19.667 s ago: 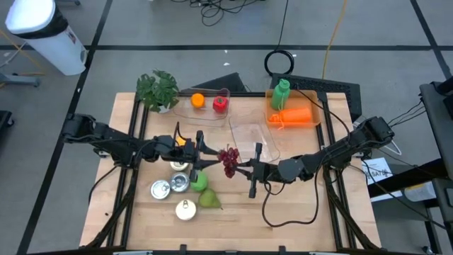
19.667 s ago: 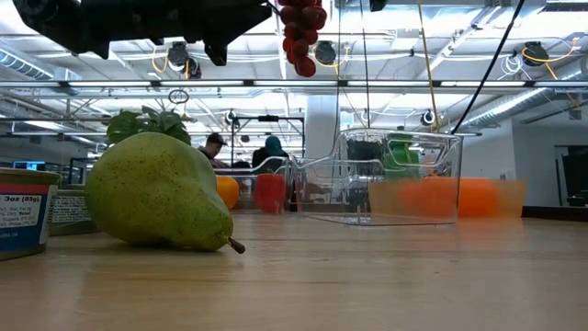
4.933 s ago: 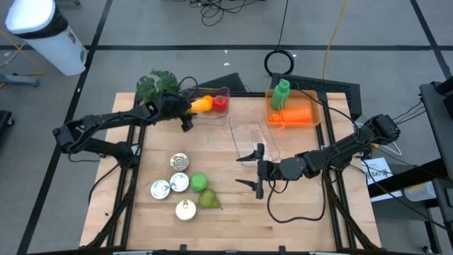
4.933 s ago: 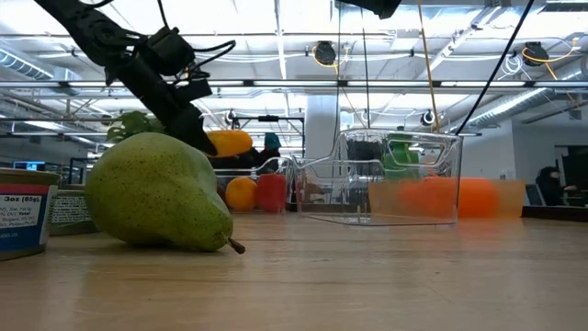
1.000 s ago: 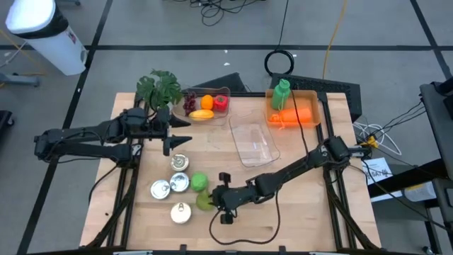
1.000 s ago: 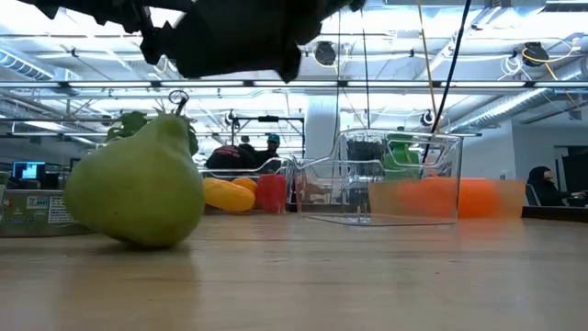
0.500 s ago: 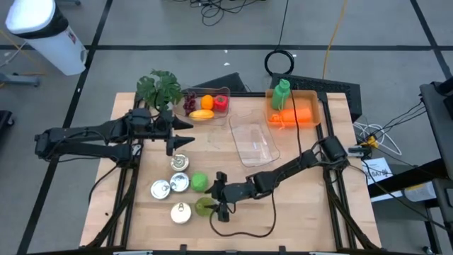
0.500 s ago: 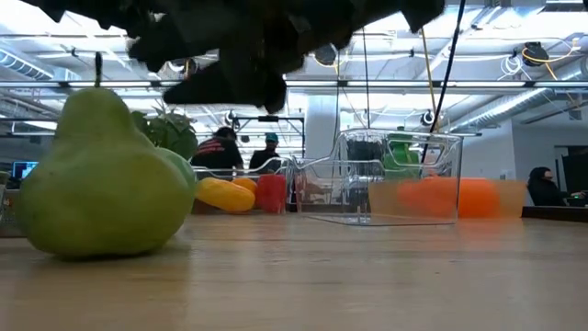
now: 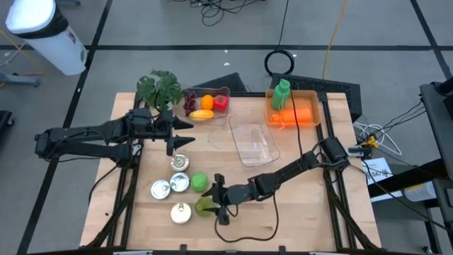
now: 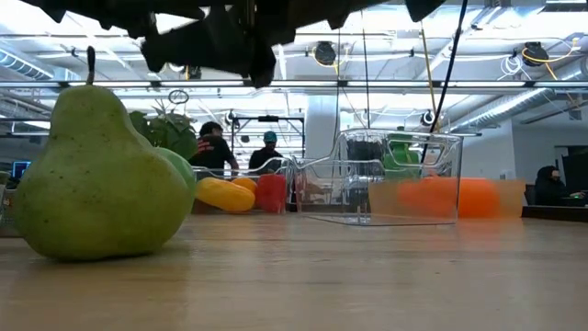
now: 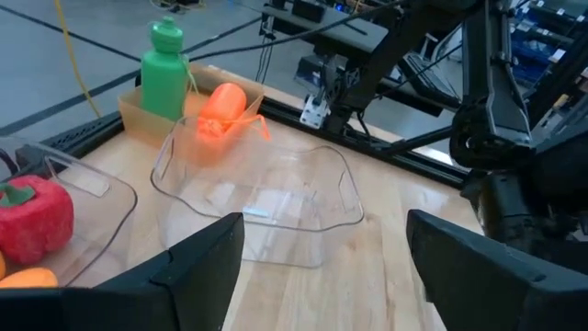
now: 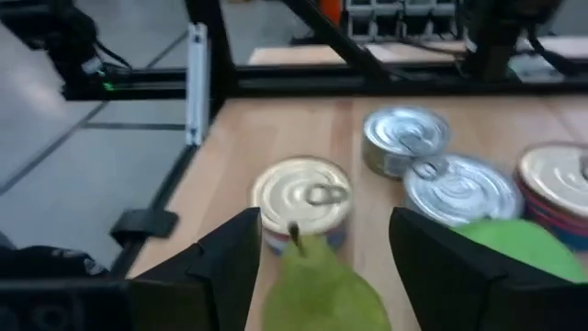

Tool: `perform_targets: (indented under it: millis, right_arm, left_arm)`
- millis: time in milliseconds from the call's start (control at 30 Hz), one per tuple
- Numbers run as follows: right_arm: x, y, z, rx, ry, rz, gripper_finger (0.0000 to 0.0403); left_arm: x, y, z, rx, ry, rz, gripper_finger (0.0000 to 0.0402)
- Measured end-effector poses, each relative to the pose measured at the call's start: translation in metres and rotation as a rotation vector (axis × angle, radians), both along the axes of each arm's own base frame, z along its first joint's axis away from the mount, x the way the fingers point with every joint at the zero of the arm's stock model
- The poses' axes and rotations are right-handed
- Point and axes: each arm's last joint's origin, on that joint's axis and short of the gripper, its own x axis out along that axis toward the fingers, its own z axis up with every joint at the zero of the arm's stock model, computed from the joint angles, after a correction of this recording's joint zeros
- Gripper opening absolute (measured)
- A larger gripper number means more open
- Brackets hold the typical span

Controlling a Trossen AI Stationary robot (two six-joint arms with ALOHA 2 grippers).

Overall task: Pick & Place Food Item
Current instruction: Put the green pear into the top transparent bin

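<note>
A green pear (image 9: 204, 207) stands upright on its broad base on the wooden table (image 9: 297, 212), near the front; it looms at the left of the low view (image 10: 96, 175). My right gripper (image 9: 216, 200) reaches in from the table's right and is open. Its fingers (image 12: 220, 267) stand on either side of the pear's (image 12: 326, 290) stem end, slightly above it, with a gap showing in the low view. My left gripper (image 9: 187, 133) hovers open over the far left of the table, with nothing between its fingers (image 11: 197, 267).
Several tin cans (image 9: 179, 183) and a green round fruit (image 9: 199, 182) sit just left of the pear. An empty clear tub (image 9: 253, 144) stands mid-table. A clear tub with fruit (image 9: 205, 106), an orange bin with a bottle (image 9: 290, 106) and a plant (image 9: 159, 88) line the far edge.
The pear has gone from lying tilted to standing upright on its base, and has shifted a little toward the table's left edge. My right gripper has followed it leftward and tipped its nose downward.
</note>
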Motion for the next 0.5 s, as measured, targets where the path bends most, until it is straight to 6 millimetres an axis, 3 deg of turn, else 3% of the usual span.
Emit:
perform_targets:
  millis: [333, 500]
  right_arm:
    - [-0.002, 0.003, -0.020, -0.054, 0.104, 0.040, 0.0225]
    - [0.003, 0.006, -0.037, -0.025, 0.101, 0.034, 0.0258]
  left_arm:
    - [0.002, 0.000, 0.010, 0.020, -0.106, 0.000, 0.0306]
    - [0.002, 0.000, 0.008, 0.014, -0.081, 0.000, 0.0312]
